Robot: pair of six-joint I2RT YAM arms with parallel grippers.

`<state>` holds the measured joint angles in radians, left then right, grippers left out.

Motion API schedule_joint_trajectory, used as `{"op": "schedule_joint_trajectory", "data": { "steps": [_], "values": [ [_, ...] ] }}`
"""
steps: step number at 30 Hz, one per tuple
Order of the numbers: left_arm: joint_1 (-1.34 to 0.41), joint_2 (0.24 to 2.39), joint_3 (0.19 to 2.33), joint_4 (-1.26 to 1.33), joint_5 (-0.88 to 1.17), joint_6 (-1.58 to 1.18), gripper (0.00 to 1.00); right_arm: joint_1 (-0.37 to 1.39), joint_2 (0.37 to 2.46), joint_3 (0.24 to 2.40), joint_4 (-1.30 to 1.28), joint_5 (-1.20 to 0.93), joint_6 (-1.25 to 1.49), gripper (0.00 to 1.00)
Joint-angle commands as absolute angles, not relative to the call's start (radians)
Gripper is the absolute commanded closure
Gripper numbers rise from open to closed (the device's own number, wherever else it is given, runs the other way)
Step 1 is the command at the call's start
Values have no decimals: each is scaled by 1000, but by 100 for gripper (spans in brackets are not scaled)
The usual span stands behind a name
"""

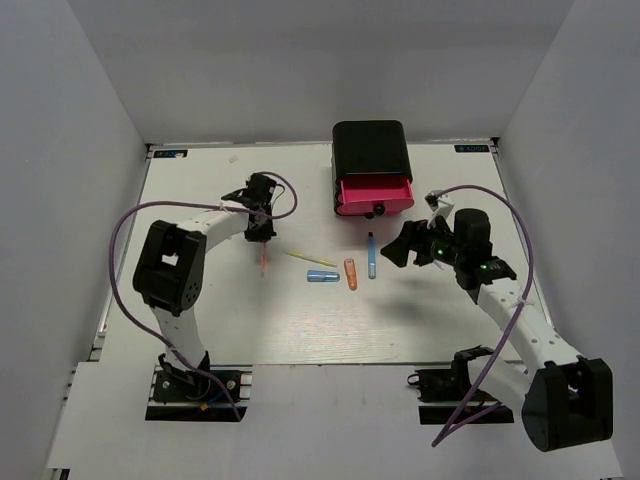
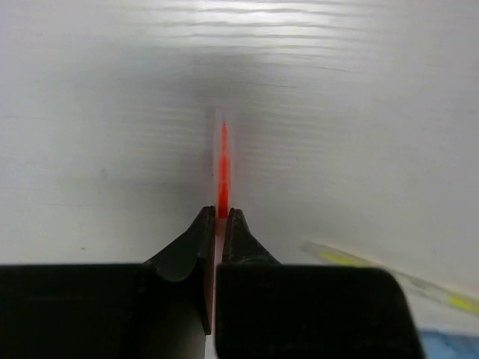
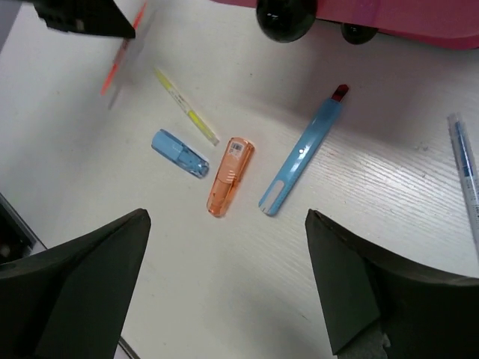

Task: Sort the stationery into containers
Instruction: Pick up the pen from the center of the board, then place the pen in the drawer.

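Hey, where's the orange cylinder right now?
In the top view the orange cylinder lies between the light-blue cylinder on its left and the blue pen on its right, nearer the arms than the pink drawer.

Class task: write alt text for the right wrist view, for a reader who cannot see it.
The open right gripper frames a white table with an orange cylinder, light-blue cylinder, blue pen and yellow-green stick lying close together. A pink drawer with black knobs crosses the top edge; a blurred pink-red stick is at top left.
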<state>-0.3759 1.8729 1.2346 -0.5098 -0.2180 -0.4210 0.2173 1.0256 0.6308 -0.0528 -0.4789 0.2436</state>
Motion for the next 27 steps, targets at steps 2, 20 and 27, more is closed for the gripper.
{"op": "schedule_joint_trajectory", "data": {
  "steps": [2, 20, 27],
  "values": [
    [-390, 1694, 1295, -427, 74, -263, 100, 216, 976, 638, -126, -525, 39, 10],
    [-514, 1808, 1761, -63, 607, -101, 100, 216, 772, 494, -170, -621, -187, 94],
    [-609, 1879, 1805, 75, 514, -38, 100, 215, 721, 457, -176, -615, -179, 91]
  ]
}}
